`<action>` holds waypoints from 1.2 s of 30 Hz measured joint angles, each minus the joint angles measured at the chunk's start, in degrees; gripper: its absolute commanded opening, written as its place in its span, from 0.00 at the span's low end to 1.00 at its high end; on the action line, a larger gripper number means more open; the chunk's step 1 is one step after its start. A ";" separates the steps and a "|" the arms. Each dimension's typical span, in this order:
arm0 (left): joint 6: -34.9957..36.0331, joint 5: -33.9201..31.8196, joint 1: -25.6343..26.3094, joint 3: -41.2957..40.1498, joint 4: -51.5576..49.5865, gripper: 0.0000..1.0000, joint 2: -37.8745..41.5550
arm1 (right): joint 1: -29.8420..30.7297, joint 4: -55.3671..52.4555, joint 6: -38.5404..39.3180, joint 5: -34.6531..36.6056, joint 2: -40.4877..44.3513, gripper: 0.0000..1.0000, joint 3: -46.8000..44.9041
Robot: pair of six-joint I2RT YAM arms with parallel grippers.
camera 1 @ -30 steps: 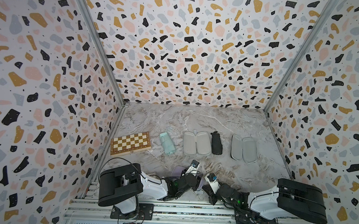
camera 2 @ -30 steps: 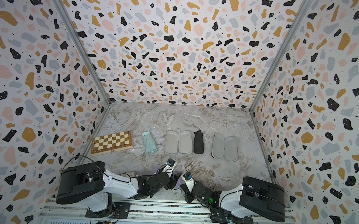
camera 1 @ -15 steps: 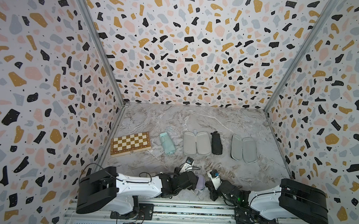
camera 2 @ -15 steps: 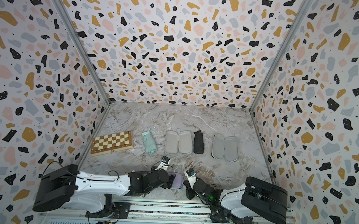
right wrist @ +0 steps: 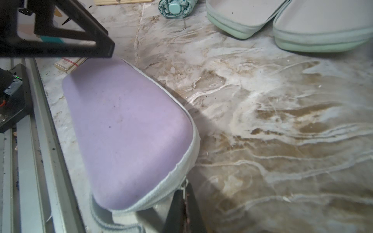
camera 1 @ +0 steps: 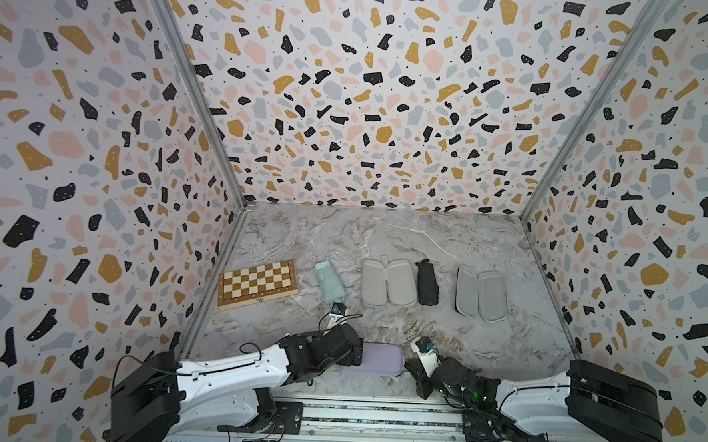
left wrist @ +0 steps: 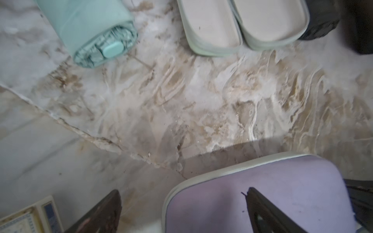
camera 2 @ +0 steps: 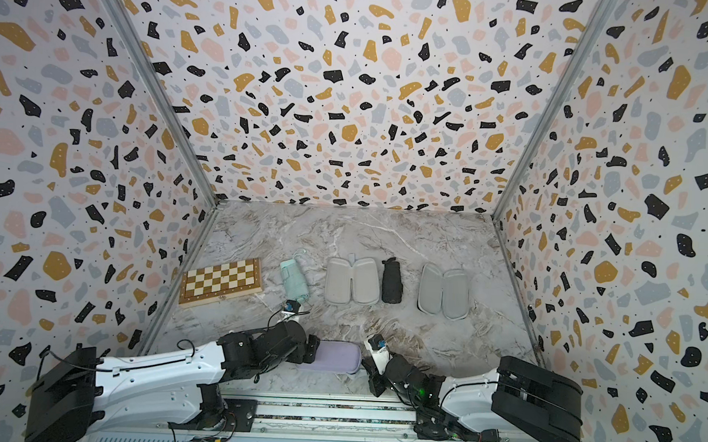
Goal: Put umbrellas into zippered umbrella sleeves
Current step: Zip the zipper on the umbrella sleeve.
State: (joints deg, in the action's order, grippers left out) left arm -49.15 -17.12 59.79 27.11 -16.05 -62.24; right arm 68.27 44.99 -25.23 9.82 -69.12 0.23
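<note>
Lilac fabric covers the closed sleeve (camera 1: pixel 378 358) that lies flat on the marble table (camera 1: pixel 384 240), lengthways from left to right along the near edge, between the two arms. The left claw (camera 1: pixel 353 355) is at its left end with its jaws wide apart. In the left wrist view one finger (left wrist: pixel 262 207) hangs over the lilac top while the other (left wrist: pixel 105 211) stands off the sleeve's left end, over bare marble, so the sleeve's end sits between them without being pinched. The right claw (camera 1: pixel 413 372) is at the sleeve's right end with its jaws pressed together. In the right wrist view the metal zip pull (right wrist: pixel 184 185) lies right at the fingertips (right wrist: pixel 182 209), perhaps nipped between them, though the view is too blurred to be sure.

Farther back, well apart from both claws, a row of things runs from left to right:
- a checkered chessboard box (camera 1: pixel 257 282)
- a mint green umbrella (camera 1: pixel 329 282), lying on its side
- an open mint green sleeve (camera 1: pixel 388 283), grey lining up
- a black umbrella (camera 1: pixel 427 283) just beside it
- another open sleeve (camera 1: pixel 480 294), also showing its grey lining
</note>
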 measured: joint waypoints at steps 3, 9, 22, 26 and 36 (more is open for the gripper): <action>-1.66 2.10 0.00 -1.44 1.01 0.95 0.61 | 0.24 -0.04 0.00 0.02 -0.02 0.00 0.00; -4.02 5.60 -0.04 -5.53 8.59 0.87 1.20 | 1.03 0.00 0.20 0.02 -1.55 0.00 -0.02; -3.61 1.57 -0.68 -7.37 16.00 0.29 -2.01 | 2.10 3.74 -0.09 -0.59 -5.14 0.00 -0.02; -2.78 0.22 -0.90 -7.41 19.21 0.13 -4.72 | 2.10 4.33 -0.04 -0.35 -5.68 0.00 -0.02; -0.76 -3.61 -0.90 -6.36 20.65 0.00 -7.41 | 2.14 3.17 -0.37 0.09 -4.42 0.00 -0.04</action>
State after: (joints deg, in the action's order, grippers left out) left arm -49.91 -20.73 58.89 20.75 4.60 -69.65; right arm 70.41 48.16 -25.61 9.91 -73.54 0.19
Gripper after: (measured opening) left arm 0.292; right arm 0.044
